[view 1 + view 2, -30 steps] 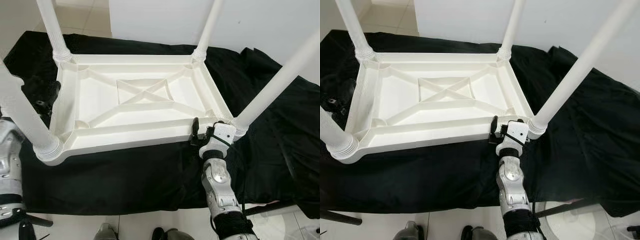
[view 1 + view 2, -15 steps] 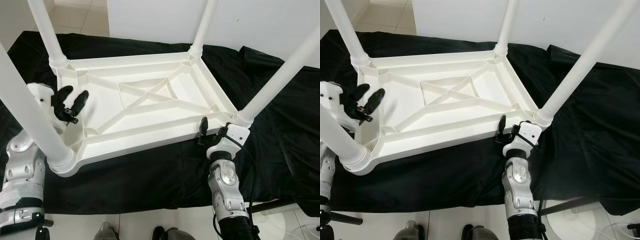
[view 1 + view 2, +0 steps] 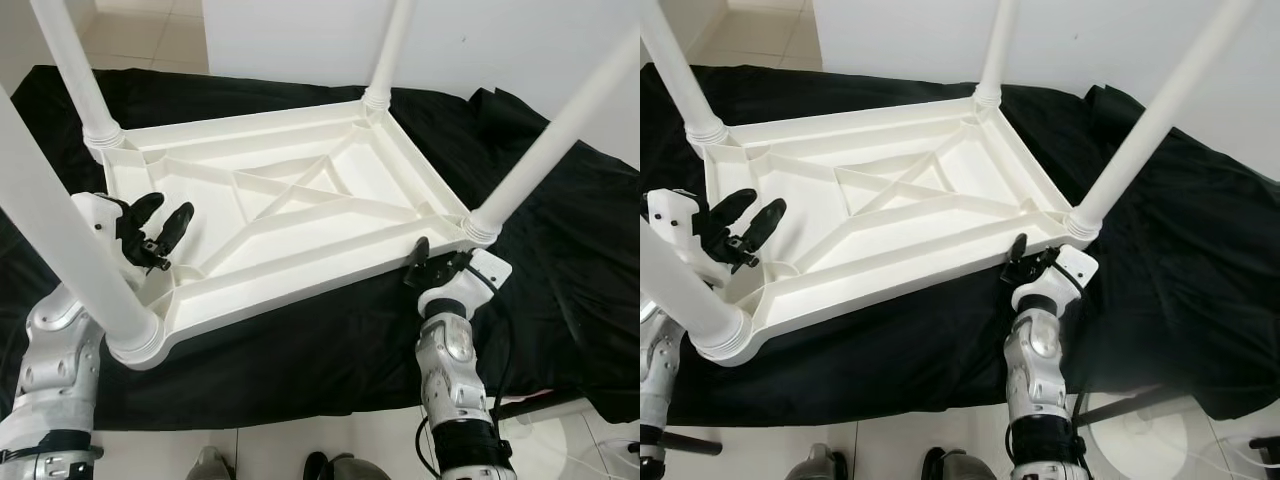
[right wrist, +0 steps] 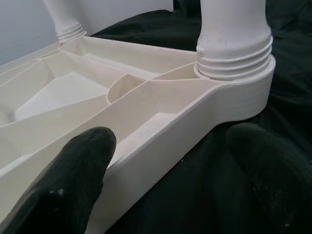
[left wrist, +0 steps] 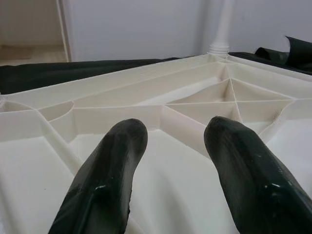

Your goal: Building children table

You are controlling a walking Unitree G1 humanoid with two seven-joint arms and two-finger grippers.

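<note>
Left eye view: upturned white table [image 3: 290,215] on black cloth [image 3: 560,260]. My left gripper [image 3: 160,230] released inside frame; right gripper [image 3: 432,266] released at rim.

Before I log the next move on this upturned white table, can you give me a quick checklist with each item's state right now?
1. All four legs seated in the table corners: ok, each stands upright in its socket, such as the near right leg.
2. Left gripper open and free: ok, fingers spread above the ribbed underside near the left edge.
3. Right gripper open: ok, fingers spread either side of the table's near edge by the right corner.
4. Right gripper gripping the edge: not ok.
5. Black cloth under the table: ok, it covers the surface beneath.
6. Legs screwed tight: cannot tell.
</note>
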